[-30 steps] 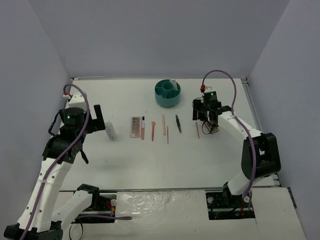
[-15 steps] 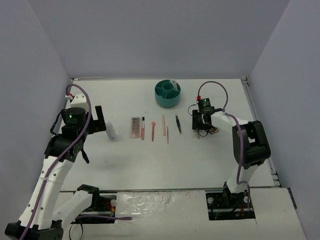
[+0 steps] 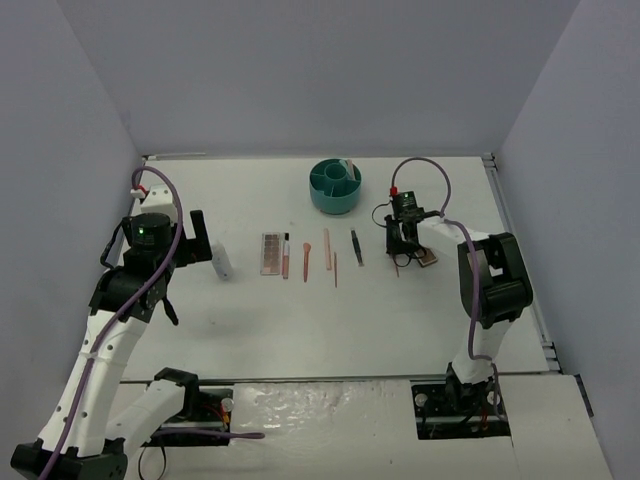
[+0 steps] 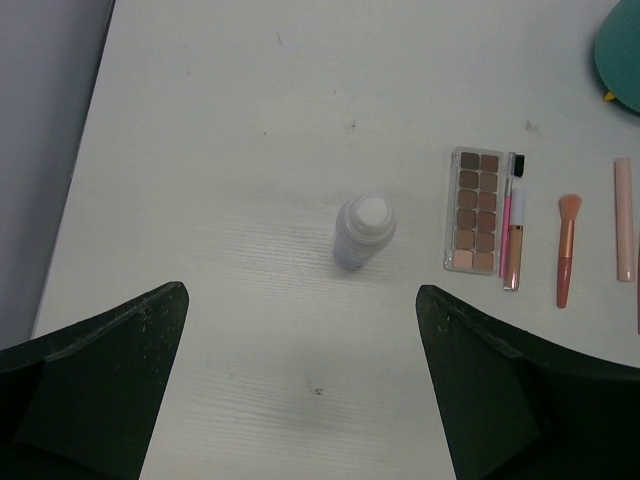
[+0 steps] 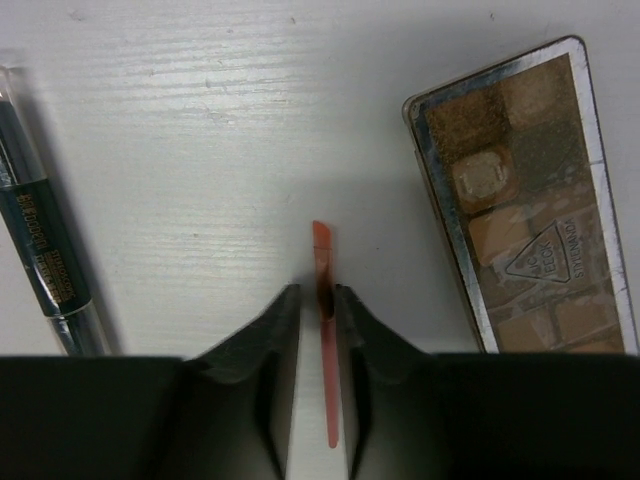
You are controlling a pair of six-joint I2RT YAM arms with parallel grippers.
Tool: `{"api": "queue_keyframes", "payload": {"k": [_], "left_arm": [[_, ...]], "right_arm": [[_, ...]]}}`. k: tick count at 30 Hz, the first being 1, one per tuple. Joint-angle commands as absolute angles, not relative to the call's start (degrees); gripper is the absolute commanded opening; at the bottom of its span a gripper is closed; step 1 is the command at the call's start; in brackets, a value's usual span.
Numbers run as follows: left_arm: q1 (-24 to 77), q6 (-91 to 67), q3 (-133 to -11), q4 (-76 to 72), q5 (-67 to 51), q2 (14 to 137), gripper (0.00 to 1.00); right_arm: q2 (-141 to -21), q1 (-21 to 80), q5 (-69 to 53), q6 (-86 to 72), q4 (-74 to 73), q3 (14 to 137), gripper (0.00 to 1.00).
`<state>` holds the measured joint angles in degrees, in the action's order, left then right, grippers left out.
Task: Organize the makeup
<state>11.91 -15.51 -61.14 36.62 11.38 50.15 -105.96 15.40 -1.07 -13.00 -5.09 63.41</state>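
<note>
The teal divided cup (image 3: 334,188) holds 1 pale item (image 3: 349,167).

Two white-and-black jointed robot arms
The white-shelled left arm (image 3: 95,345) and right arm (image 3: 478,345) had black joint housings (image 3: 508,305), looping purple cables (image 3: 176,230), small green indicator lights (image 3: 141,236) and matte black wedge-shaped fingers (image 4: 90,380).

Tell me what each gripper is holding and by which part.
Left gripper: open, empty. Right gripper: jaws flank the orange stick just below its far tip, flat on the table; whether they grip cannot be told.
</note>
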Motion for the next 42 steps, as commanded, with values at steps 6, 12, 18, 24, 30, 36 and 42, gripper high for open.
{"api": "queue_keyframes", "payload": {"k": [6, 12, 18, 24, 30, 36, 42], "left_arm": [[11.43, -15.73, -62.75, 33.97, 11.2, 50.1, 0.97], [11.16, -15.82, -62.75, 34.01, 11.25, 49.92, 0.97], [11.03, -15.91, -62.67, 33.93, 11.25, 49.83, 0.97], [10.81, -16.08, -62.55, 33.81, 11.25, 49.63, 0.97], [10.55, -16.17, -62.4, 33.75, 11.34, 49.4, 0.97], [10.55, -16.17, -62.31, 33.66, 11.51, 49.39, 0.97], [10.46, -16.17, -62.38, 33.66, 11.93, 49.26, 0.97]], "right_arm": [[-104.95, 16.16, 1.04, -11.99, -7.57, 65.81, 0.0], [-94.75, 17.83, -2.25, -13.88, -2.02, 67.09, 0.0], [-87.54, 19.59, -0.64, -19.68, 11.43, 67.54, 0.0], [-88.33, 20.48, 6.42, -26.79, 29.05, 66.57, 0.0], [-93.39, 21.63, 12.53, -30.24, 46.58, 66.06, 0.0], [-99.94, 22.38, 14.15, -29.77, 52.84, 67.96, 0.0], [-104.18, 22.89, 13.98, -28.68, 58.4, 68.16, 0.0]]}}
